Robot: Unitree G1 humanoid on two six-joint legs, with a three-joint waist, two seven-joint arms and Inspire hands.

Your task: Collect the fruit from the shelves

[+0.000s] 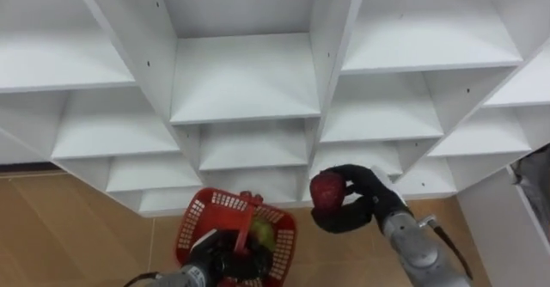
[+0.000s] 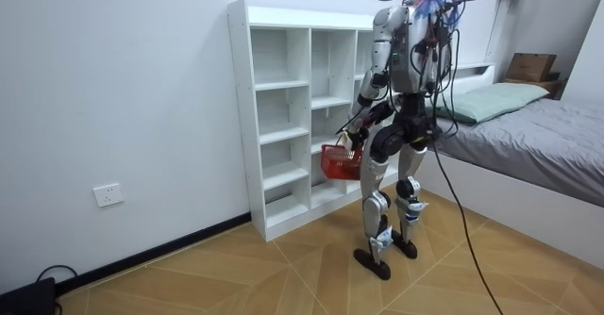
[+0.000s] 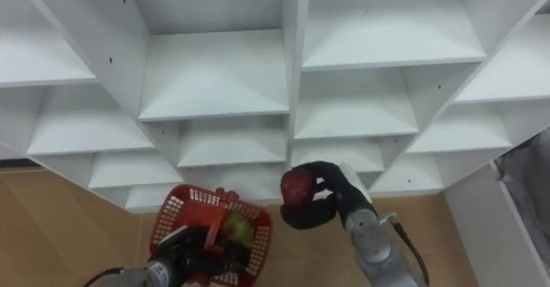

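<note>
A red plastic basket (image 1: 206,222) hangs low in front of the white closet (image 1: 245,72), with my left hand (image 1: 222,259) curled round its handle. A green-yellow fruit (image 1: 262,233) lies inside it. Just right of the basket, my right hand (image 1: 357,203) is shut on a red fruit (image 1: 327,190), held a little above the basket's right rim. In the room view I stand facing the closet (image 2: 283,107), with the basket (image 2: 338,162) at hip height in front of me.
The closet's shelves (image 3: 215,76) in view hold nothing. Wooden floor (image 1: 60,227) shows below the closet. A bed (image 2: 528,136) stands close by my right side at the room view's right. A white panel (image 1: 507,227) rises at the lower right.
</note>
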